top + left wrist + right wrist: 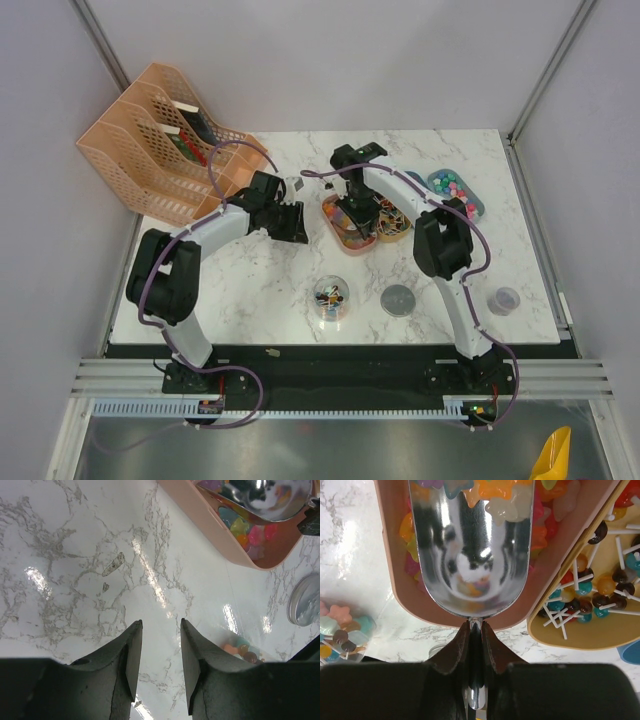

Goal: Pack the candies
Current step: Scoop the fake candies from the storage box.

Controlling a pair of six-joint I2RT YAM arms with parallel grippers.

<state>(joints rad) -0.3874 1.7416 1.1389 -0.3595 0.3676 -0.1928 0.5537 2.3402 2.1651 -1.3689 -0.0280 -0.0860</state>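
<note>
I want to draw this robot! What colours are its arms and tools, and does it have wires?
The left arm and right arm are white tubes with chunky black joints. A purple cable loops along each one. The left tool and right tool are black, each with two wedge-shaped fingers narrowing to the tips.

Bare worktop lay open ahead of my left end effector; the pink tray, with the scoop in it, and a grey lid blocked the right.
</note>
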